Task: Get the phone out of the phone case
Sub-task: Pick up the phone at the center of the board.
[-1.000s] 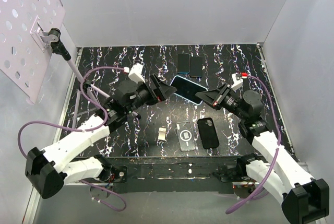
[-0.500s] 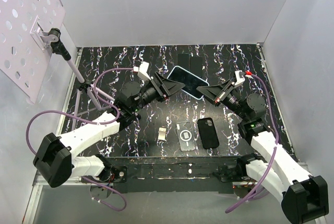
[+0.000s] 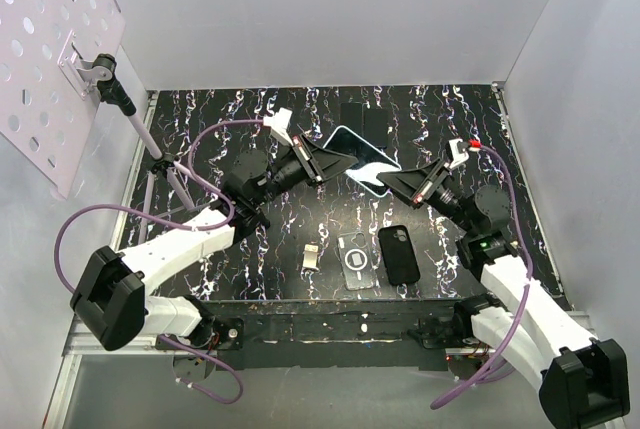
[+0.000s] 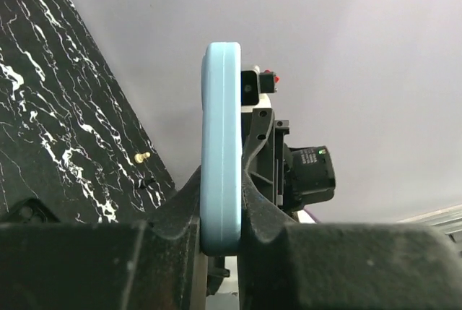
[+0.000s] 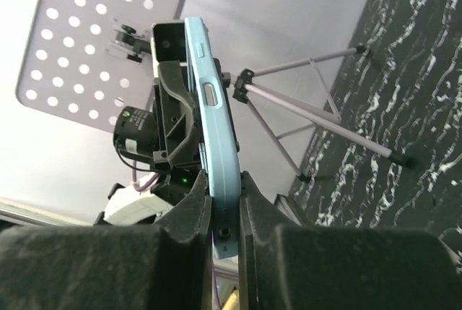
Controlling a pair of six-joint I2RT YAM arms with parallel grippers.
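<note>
A phone with a dark screen sits in a light-blue phone case [image 3: 362, 157], held in the air over the middle of the table. My left gripper [image 3: 335, 162] is shut on its left end, and my right gripper [image 3: 385, 184] is shut on its right end. In the left wrist view the case's blue edge [image 4: 221, 144] stands upright, pinched between the jaws of the left gripper [image 4: 221, 205]. The right wrist view shows the case's edge [image 5: 216, 118] with its buttons and port, clamped in the right gripper [image 5: 225, 205].
On the black marbled table [image 3: 230, 119] lie a clear case [image 3: 357, 259], a black phone [image 3: 399, 254] and a small silver piece [image 3: 312, 256]. Dark phones [image 3: 352, 114] lie at the back, partly hidden. A tripod [image 3: 150, 149] and a perforated board [image 3: 55, 59] stand at the left.
My left gripper has moved in to the cased phone's left end and shut on it. The right gripper has kept its grip while the phone shifted slightly toward the back.
</note>
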